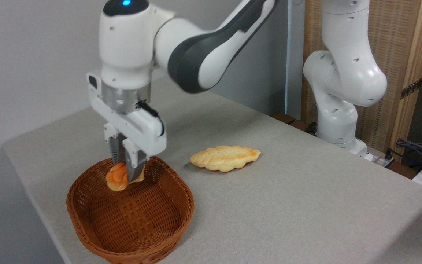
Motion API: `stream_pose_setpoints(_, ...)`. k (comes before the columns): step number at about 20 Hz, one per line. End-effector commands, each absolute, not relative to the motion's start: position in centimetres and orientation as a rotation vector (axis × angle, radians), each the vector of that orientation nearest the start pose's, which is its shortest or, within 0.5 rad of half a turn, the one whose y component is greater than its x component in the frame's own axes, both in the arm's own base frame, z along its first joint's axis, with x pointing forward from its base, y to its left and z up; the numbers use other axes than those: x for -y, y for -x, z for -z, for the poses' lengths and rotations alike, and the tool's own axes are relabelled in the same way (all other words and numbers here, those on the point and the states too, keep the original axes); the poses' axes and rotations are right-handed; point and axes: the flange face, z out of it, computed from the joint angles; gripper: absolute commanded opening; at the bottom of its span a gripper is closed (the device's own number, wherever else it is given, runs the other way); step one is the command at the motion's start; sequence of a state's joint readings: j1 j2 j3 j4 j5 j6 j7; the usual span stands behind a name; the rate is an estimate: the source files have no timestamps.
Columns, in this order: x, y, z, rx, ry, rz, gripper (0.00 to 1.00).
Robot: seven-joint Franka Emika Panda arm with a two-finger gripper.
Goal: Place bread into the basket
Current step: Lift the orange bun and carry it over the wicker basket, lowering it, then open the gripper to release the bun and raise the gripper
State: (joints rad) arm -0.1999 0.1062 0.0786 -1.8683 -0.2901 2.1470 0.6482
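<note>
Readable text: none anywhere in view.
Arm: plain white and grey shells, no lettering or logo that can be read; only a blue light on top of the wrist.
Gripper: no label or number visible.
Basket: bare wicker, no tag.
Counter: plain grey cloth, no marks.

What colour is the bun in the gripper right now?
Orange-golden on top, paler underneath: the bread, clamped in the gripper over the basket. The fixed camera shows it.
</note>
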Motion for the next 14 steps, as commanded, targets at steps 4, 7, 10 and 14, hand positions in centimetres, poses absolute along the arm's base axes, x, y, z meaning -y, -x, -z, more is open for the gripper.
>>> stream_pose_setpoints(4, 10.91, -61.24, -45.32, -1.078, 3.086, 0.357, 1.00)
stream_pose_setpoints(7, 11.00, -61.22, -45.32, -1.085, 3.084, 0.358, 1.00)
stream_pose_setpoints(10, 11.00, -61.21, -45.30, -1.086, 3.083, 0.355, 1.00)
stream_pose_setpoints(14, 11.09, -61.20, -45.19, -1.087, 3.084, 0.350, 1.00)
